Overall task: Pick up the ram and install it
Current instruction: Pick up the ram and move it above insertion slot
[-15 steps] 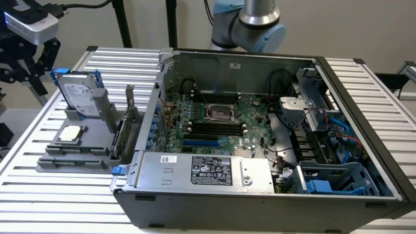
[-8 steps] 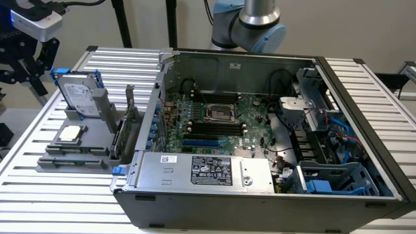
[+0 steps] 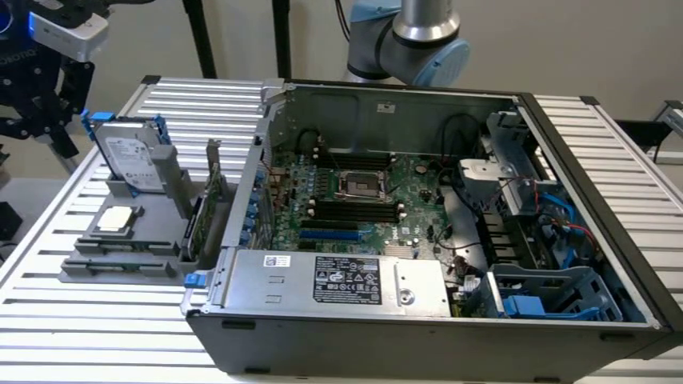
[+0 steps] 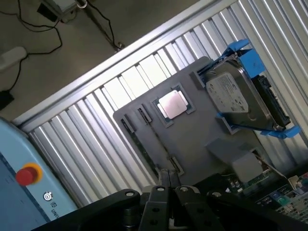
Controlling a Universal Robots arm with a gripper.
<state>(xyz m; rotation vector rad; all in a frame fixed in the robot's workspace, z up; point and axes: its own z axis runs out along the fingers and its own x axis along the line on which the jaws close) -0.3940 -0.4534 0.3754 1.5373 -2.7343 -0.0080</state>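
The ram (image 3: 117, 250) is a narrow green stick lying on its edge in the front slots of a grey parts holder (image 3: 160, 232), at the exterior view's left of the open computer case (image 3: 427, 320). In the wrist view the ram (image 4: 147, 153) shows as a dark thin strip along the holder's edge. My gripper (image 3: 48, 120) hangs high above the holder, holding nothing. From the wrist, the gripper (image 4: 169, 179) has its fingers pressed together. The motherboard's black memory slots (image 3: 353, 210) lie beside the processor socket (image 3: 357, 186).
The holder also carries a square silver processor (image 4: 172, 103), a hard drive in a blue caddy (image 4: 239, 94) and an upright green expansion card (image 3: 210, 200). The case stands on a slatted aluminium table (image 3: 96, 336). A blue box with a red stop button (image 4: 26, 174) sits beyond the table's edge.
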